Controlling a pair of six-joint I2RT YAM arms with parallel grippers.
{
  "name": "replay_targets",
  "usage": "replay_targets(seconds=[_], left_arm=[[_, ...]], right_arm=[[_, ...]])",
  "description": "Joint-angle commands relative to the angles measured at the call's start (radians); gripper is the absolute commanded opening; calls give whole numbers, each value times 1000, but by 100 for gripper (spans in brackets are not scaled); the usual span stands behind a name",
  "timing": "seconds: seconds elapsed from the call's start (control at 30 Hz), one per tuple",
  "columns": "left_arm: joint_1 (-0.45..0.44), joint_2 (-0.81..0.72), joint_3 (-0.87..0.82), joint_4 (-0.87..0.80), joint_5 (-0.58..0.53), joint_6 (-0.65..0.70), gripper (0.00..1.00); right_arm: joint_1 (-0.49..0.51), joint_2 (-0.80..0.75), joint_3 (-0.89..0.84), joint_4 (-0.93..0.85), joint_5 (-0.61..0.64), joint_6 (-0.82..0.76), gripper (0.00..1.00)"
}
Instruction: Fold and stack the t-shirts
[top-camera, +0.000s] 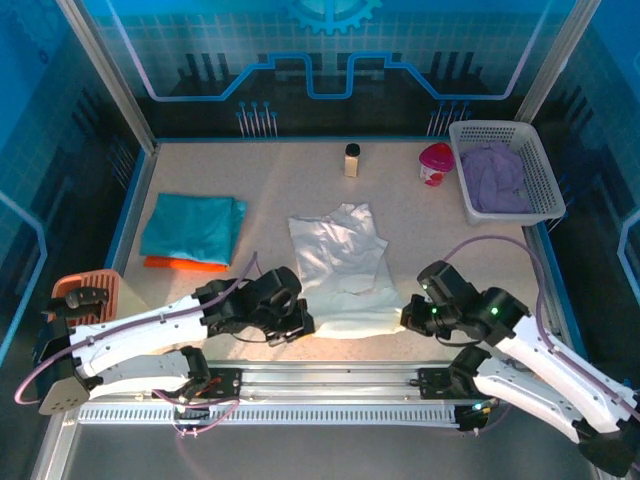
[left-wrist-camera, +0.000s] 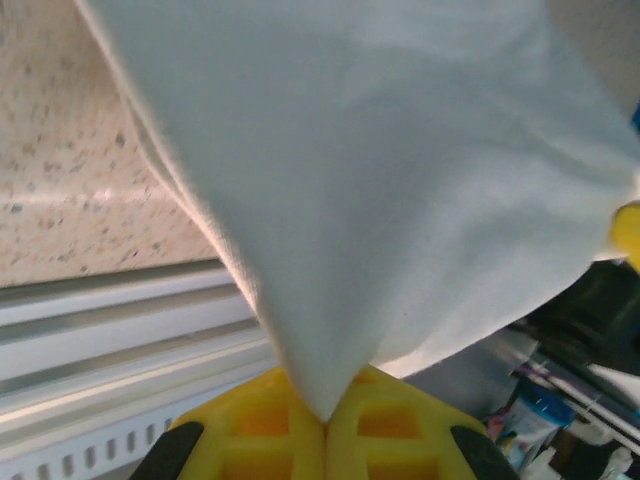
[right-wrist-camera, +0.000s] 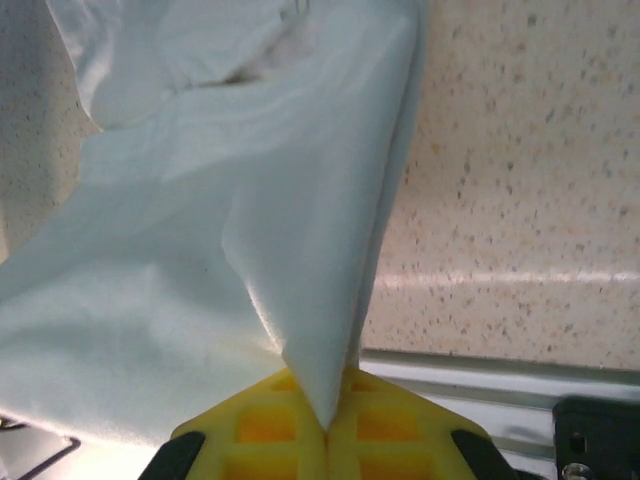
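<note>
White shirt (top-camera: 340, 265) rumpled on the table (top-camera: 440, 230), at the middle of the near edge, long axis running from near edge toward far edge. Near hem held at both corners: left hand (top-camera: 303, 324) clamped tight on the near-left corner, right hand (top-camera: 408, 318) clamped tight on the near-right one, each with a peak of cloth pinched between yellow pads, hem stretched between them. Whole body of the shirt lying beyond both hands, so probably a forward carry of the hem toward the far edge for a half fold, both arms kept level. Toward the left edge, teal shirt (top-camera: 192, 228) folded on top of orange shirt (top-camera: 185, 264), likely the stack. Basket (top-camera: 545, 175) at the far right corner.
</note>
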Motion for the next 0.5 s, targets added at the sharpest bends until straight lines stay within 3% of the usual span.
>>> replay_targets(seconds=[0.0, 0.17, 0.47], left_arm=[[51, 47, 74, -7, 0, 63, 0], [121, 82, 141, 11, 33, 96, 0], [255, 125, 218, 22, 102, 168, 0]], right_arm=[[-76, 68, 80, 61, -11, -96, 0], [-191, 161, 194, 107, -102, -177, 0], [-296, 312, 322, 127, -182, -287, 0]])
